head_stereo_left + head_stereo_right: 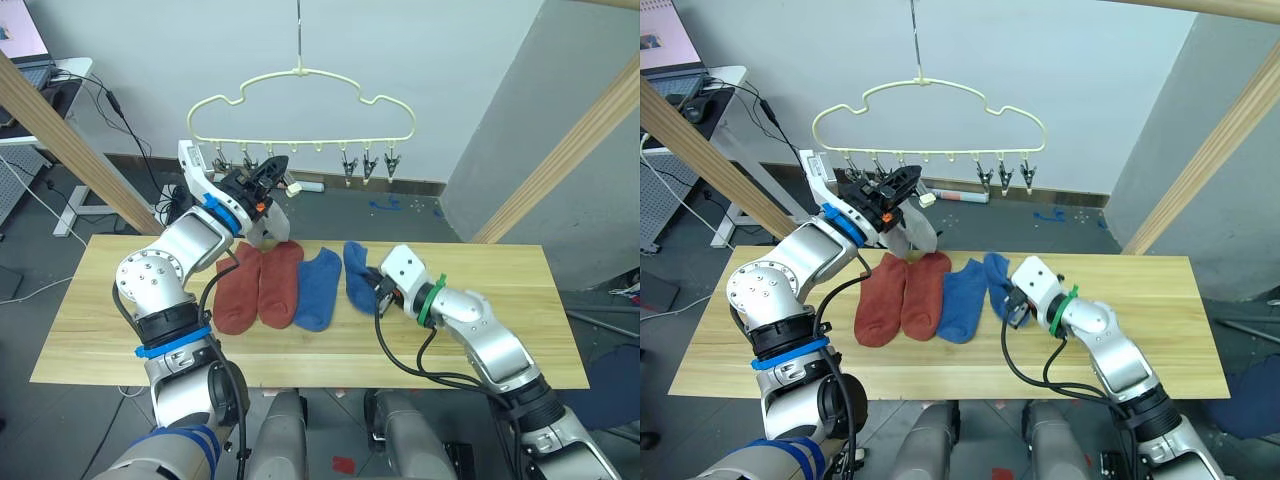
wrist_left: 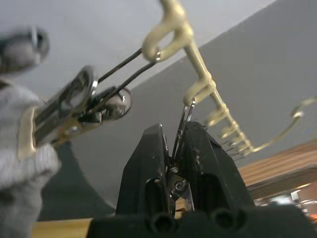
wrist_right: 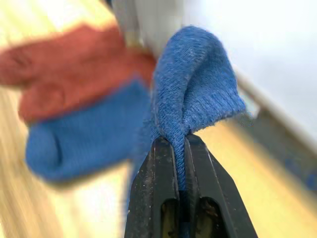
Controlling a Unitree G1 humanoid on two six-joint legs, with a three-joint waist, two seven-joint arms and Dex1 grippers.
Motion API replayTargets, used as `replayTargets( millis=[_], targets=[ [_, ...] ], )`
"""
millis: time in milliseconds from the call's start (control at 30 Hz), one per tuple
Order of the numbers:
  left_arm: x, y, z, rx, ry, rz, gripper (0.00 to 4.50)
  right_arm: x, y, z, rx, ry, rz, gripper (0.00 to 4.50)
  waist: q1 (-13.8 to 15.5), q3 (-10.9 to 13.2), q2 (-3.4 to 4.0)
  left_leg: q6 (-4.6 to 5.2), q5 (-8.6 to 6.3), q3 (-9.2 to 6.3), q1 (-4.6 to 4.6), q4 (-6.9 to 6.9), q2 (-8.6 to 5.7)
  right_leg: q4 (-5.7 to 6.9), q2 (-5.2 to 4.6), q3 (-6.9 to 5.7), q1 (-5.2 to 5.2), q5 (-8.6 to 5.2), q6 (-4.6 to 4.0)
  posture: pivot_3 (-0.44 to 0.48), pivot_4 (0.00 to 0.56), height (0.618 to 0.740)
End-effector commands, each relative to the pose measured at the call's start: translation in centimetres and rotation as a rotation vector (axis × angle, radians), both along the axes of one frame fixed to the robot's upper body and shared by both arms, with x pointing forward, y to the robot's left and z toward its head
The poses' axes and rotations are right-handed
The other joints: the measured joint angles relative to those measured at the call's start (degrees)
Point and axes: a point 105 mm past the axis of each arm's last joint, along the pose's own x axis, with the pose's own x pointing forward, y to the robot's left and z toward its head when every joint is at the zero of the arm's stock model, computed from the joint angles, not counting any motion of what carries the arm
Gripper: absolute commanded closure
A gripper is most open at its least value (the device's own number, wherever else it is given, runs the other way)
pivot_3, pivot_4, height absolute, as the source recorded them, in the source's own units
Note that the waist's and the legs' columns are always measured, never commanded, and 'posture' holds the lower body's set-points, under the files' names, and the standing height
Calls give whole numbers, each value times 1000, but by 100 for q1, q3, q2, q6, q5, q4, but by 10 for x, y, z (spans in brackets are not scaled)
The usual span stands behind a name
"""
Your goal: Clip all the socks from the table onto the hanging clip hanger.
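Observation:
The pale yellow clip hanger [image 1: 301, 72] hangs above the table's far edge. My left gripper [image 1: 268, 180] is raised to its row of clips and is shut on one metal clip [image 2: 184, 116]. Beside it a light grey sock [image 1: 920, 232] hangs from a neighbouring clip. On the table [image 1: 500, 300] lie two rust-red socks [image 1: 240, 290] [image 1: 281, 285] and a blue sock [image 1: 318, 290]. My right gripper [image 3: 181, 141] is low over the table and shut on the cuff of a second blue sock [image 1: 357, 270].
Slanted wooden beams cross on the left [image 1: 70, 140] and on the right [image 1: 560, 160]. A desk with a laptop [image 1: 25, 40] and cables stands at the back left. Several free clips [image 1: 368, 165] hang on the hanger's right half.

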Motion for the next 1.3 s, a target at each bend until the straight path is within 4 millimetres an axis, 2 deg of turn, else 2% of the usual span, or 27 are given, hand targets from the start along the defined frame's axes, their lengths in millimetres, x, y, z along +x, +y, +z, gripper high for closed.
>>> replayTargets(
  millis=[33,233,533,767,967,1300],
  targets=[
    [2,15,-23,-20,134,49,4298,-12,21,35,25,-112,85,4482,-2,-7,-2,-7,4,0,3,0,0,0,0,0,1,0,0,169,287,740],
    [-4,1,-23,5,133,1,4298,-6,41,55,46,-156,101,4482,6,-22,-10,-22,13,0,3,-1,-1,0,-1,1,2,2,1,161,280,740],
    [-7,-3,-21,2,119,-16,4298,2,57,65,79,-154,121,4482,36,-28,-12,-24,14,-1,3,-3,0,0,-1,0,1,3,-1,174,286,740],
    [-11,-5,-22,1,116,-24,4298,6,58,69,68,-172,122,4482,62,-28,-12,-24,14,-1,3,-3,0,-1,-1,-1,1,3,-1,177,288,740],
    [-13,-7,-23,12,112,-31,4298,9,58,75,-8,-253,119,4482,64,-28,-12,-23,14,1,3,-3,0,-1,-2,1,1,3,-1,175,290,740],
    [-15,-6,-18,85,50,-28,4298,15,60,86,14,-283,88,4482,66,-28,-12,-23,14,1,3,-6,0,-3,-2,1,0,3,-2,177,289,740]
  ],
)
